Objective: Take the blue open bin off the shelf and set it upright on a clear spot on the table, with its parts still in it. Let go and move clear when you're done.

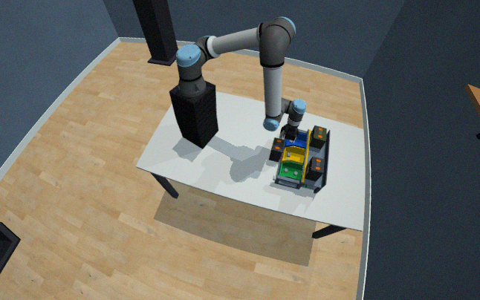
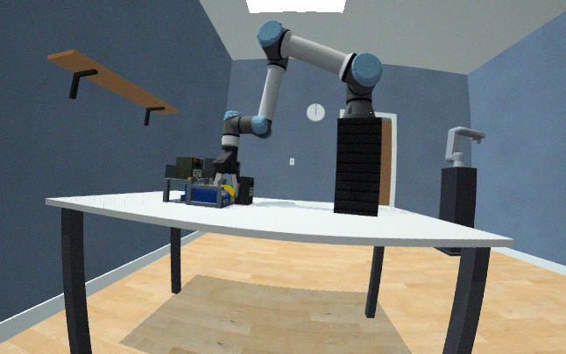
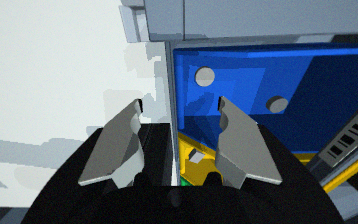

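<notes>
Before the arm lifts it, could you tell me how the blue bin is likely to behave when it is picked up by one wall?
The blue bin looks rigid, so its wall should not flex between the open gripper. Held by one side wall, it would probably tilt. The two round parts lie loose on its floor and could slide or roll if it tips.

I stand in a plain indoor test room, something like a small robotics lab; blue walls point(image 2: 131, 145) close round a light wood plank floor point(image 2: 272, 280); a white desk point(image 2: 280, 223) on dark legs carries my black pedestal point(image 2: 358, 166); a wooden wall shelf point(image 2: 109, 81) hangs on black brackets; a round clock point(image 2: 315, 112) sits beside a brown door point(image 2: 385, 162); a ceiling light panel point(image 2: 295, 5) glows overhead.
</notes>
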You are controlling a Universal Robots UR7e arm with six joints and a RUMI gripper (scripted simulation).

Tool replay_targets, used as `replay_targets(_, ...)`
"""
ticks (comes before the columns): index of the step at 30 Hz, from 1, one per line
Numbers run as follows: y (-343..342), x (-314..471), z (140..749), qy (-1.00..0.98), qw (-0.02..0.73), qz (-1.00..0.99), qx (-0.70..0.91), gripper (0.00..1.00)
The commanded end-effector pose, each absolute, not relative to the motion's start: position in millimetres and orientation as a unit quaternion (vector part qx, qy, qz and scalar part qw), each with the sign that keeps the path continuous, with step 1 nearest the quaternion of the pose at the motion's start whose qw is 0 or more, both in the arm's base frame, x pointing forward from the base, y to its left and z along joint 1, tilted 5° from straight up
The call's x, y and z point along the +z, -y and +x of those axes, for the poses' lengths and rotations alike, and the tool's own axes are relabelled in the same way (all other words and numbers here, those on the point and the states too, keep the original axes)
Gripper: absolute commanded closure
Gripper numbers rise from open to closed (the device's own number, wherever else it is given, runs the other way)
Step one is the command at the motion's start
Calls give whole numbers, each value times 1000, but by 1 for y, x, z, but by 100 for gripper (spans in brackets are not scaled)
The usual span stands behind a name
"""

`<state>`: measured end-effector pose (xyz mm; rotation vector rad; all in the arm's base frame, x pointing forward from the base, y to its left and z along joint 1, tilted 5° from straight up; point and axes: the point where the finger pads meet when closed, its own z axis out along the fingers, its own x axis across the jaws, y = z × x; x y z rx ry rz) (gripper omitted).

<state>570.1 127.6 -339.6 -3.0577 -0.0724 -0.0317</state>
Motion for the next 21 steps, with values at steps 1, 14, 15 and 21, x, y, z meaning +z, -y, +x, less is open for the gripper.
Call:
replay_targets(1,-128,-339,571,24,41,-999,-11,42)
replay_targets(14,-128,-339,571,24,41,-999,-11,100)
replay_targets(15,-128,-339,571,24,41,-999,-11,100)
replay_targets(21,-128,-339,571,24,41,-999,-11,100)
